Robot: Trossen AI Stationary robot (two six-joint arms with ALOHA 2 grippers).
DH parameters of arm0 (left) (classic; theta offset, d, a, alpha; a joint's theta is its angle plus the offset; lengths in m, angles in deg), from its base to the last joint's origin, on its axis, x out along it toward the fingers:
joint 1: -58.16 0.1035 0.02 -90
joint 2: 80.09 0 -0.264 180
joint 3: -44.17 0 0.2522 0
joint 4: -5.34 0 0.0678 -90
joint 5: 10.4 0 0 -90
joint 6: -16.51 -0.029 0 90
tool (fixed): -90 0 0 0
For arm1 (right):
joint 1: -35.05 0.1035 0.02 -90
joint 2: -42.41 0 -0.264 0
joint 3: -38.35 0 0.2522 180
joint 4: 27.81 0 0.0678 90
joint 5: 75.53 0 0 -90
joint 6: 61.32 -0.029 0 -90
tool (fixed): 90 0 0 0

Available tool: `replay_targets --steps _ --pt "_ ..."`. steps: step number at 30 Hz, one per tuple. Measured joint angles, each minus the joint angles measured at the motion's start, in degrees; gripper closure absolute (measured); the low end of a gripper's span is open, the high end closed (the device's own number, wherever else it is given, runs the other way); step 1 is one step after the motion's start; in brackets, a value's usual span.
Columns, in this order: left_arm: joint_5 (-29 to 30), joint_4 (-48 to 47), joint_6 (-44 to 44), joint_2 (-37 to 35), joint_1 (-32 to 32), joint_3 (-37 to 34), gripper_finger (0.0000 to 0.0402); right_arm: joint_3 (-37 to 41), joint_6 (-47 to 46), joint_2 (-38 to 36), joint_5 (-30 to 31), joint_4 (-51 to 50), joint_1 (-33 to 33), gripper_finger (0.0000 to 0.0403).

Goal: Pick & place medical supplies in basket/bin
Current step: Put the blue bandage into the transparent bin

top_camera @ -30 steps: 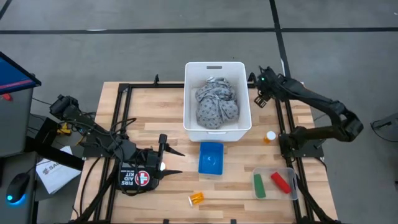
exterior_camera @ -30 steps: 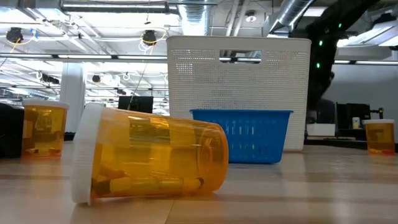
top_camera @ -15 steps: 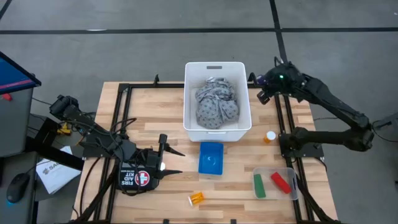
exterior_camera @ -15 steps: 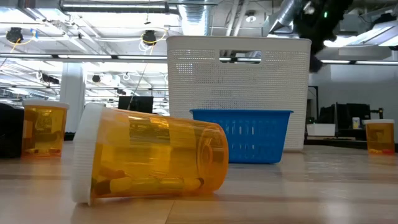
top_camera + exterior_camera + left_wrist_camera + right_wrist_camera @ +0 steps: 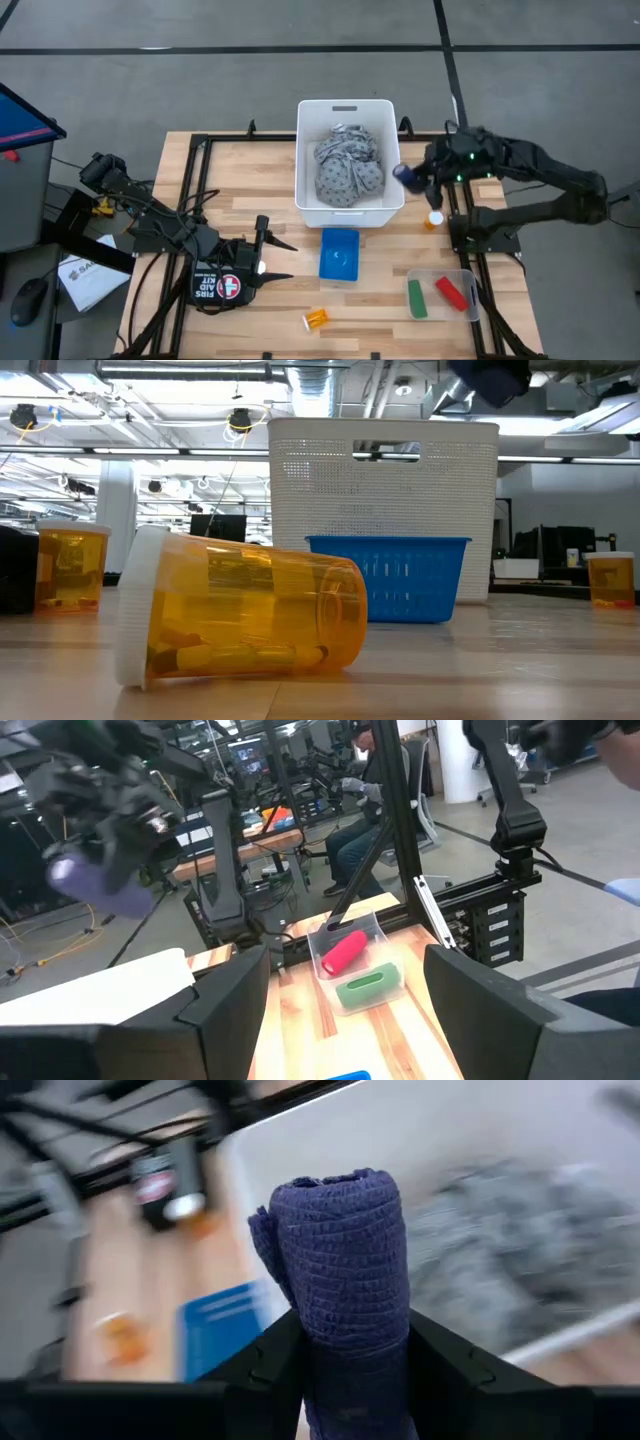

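Now we are holding a rolled purple bandage (image 5: 340,1280) clamped between the fingers of our right gripper (image 5: 412,178), just beside the white bin (image 5: 303,160), at about 3 o'clock from it. Inside this bin the grey patterned cloth (image 5: 348,165) is lying in a heap. At 6 o'clock from the bin the small blue basket (image 5: 339,254) is standing. In the clear tray (image 5: 440,275), at 4 o'clock, a green stick (image 5: 416,298) and a red stick (image 5: 450,291) are lying side by side. One orange pill bottle (image 5: 316,319) is lying on its side near the front edge, another bottle (image 5: 433,218) is standing beside the right arm's base. Our left gripper (image 5: 278,259) is waiting with fingers apart over the first aid kit (image 5: 218,285), at 8 o'clock.
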Motion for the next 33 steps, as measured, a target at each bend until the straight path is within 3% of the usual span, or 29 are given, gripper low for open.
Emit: replay_targets --steps 7,16,33 --pt "0.00 -0.05 0.40 0.00 0.00 0.00 0.0143 0.17 -14.15 2.45 0.14 -0.89 17.57 0.0270" --pt "0.00 -0.08 0.90 -0.01 0.00 0.00 0.0143 0.17 -35.07 11.41 5.74 -6.06 38.58 0.0270" --pt "-0.04 0.04 3.01 1.36 -0.02 0.00 0.0143 0.20 -74.99 28.10 11.72 -17.05 63.85 0.0268"
